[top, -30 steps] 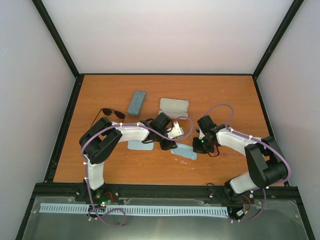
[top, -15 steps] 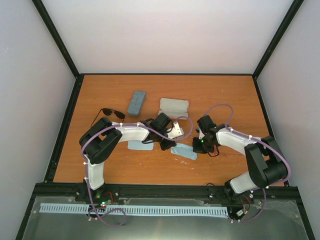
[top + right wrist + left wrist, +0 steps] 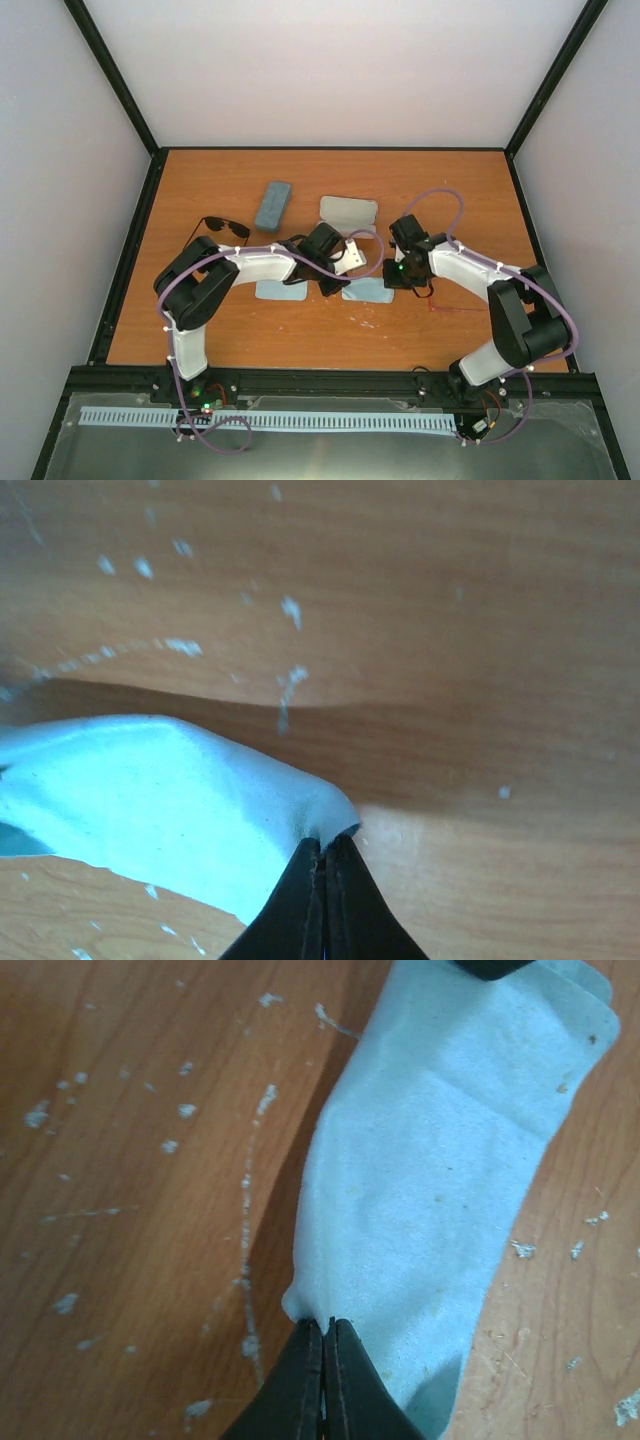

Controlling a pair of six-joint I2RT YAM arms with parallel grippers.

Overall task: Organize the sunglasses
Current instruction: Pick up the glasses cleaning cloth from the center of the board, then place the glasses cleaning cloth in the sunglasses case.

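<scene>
Across the worktop [image 3: 250,338] we see a pale case [image 3: 348,210] at upper centre and a blue-grey case [image 3: 272,204] to its left, both apart from the arms' tips. The black sunglasses [image 3: 226,228] lie at centre left, just above the left arm's elbow, with nothing touching them. A light-blue cloth [image 3: 368,291] lies between the two tips. The left end effector [image 3: 325,1332] is pressed together on one edge of it, and the right end effector [image 3: 325,848] pinches another edge, which rises in a fold. A second cloth [image 3: 278,291] is partly covered by the left forearm. We make out a thin red line on the worktop at the lower edge of the right forearm. In the left wrist view a dark shape is cut off at the top edge, and we cannot tell what it is.
</scene>
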